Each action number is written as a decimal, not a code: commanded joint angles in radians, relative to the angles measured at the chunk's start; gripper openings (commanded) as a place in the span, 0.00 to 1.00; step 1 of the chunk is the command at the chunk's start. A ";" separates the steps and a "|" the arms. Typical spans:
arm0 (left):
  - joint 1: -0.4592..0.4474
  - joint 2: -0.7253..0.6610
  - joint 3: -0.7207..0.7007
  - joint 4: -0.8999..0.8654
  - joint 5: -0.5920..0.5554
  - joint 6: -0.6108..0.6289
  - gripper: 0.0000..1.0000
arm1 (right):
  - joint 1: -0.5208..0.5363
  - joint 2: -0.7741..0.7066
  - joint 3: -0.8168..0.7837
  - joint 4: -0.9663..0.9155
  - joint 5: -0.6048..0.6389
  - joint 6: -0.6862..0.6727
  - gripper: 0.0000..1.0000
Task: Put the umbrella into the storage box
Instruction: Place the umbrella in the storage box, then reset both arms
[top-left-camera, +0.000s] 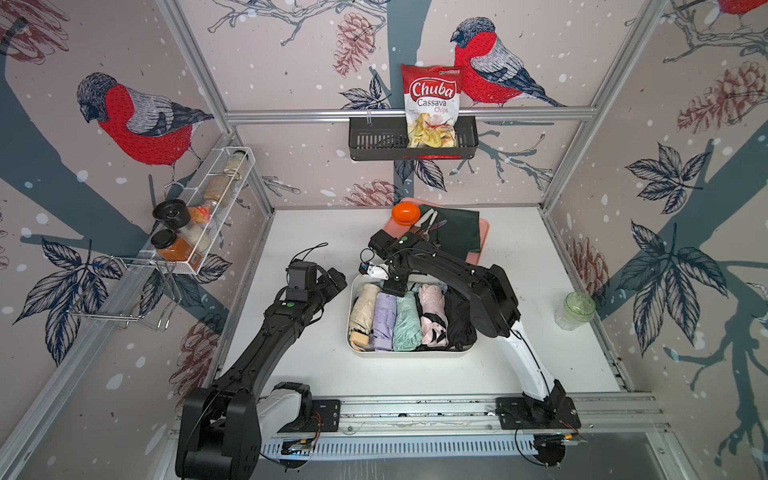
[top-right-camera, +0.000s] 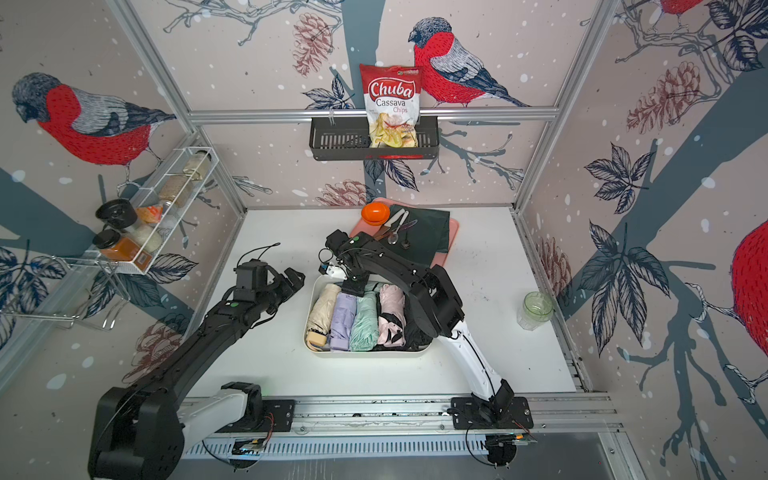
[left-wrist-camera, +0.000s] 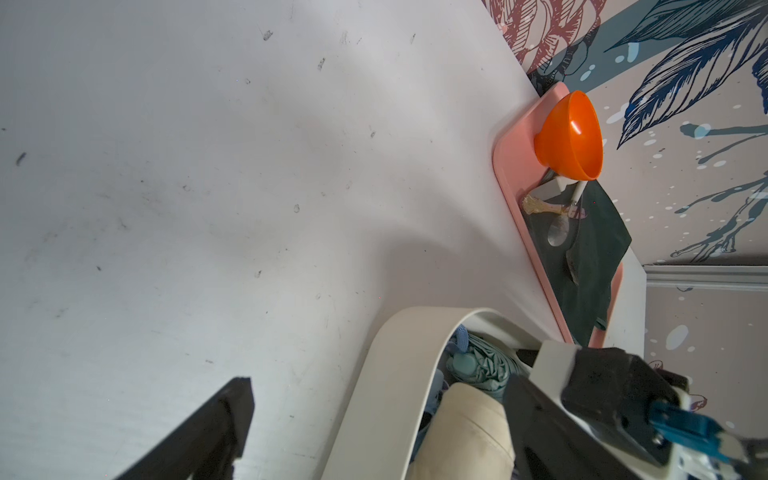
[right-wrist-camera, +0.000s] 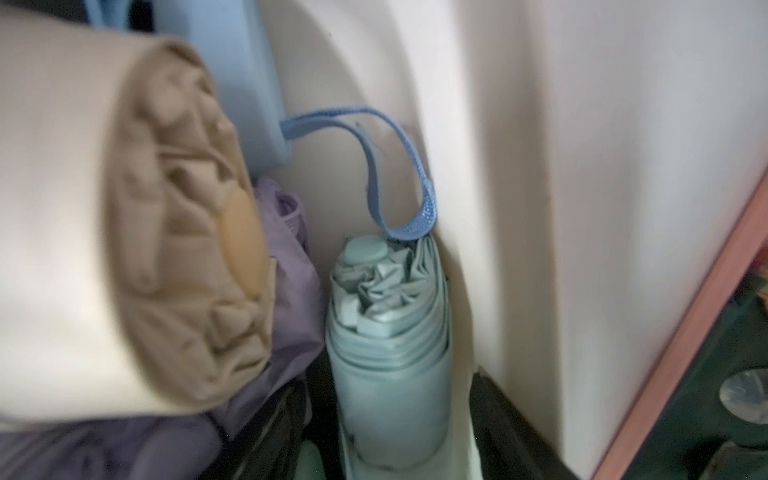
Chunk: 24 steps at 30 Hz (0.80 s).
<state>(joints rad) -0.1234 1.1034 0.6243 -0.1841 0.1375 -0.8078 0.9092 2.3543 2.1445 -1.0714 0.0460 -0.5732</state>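
Umbrellas (top-left-camera: 407, 324), several folded in one storage box (left-wrist-camera: 386, 374), left jaws released, right jaws cannot tell

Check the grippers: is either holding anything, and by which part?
The left gripper is open and empty. The right gripper straddles the mint umbrella at its cap end in the box; whether it grips cannot be told.
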 joint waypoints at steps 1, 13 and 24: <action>0.002 -0.013 0.016 0.021 -0.016 -0.002 0.97 | 0.017 -0.051 0.022 0.062 0.066 0.021 0.69; 0.002 -0.151 -0.011 0.248 -0.219 0.082 0.97 | -0.090 -0.323 -0.098 0.259 0.176 0.368 1.00; 0.001 -0.120 -0.147 0.548 -0.305 0.366 0.98 | -0.338 -0.913 -0.916 0.798 0.346 0.773 1.00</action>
<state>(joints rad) -0.1234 0.9722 0.4896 0.2298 -0.1326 -0.5529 0.6167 1.5333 1.3464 -0.4980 0.3264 0.0719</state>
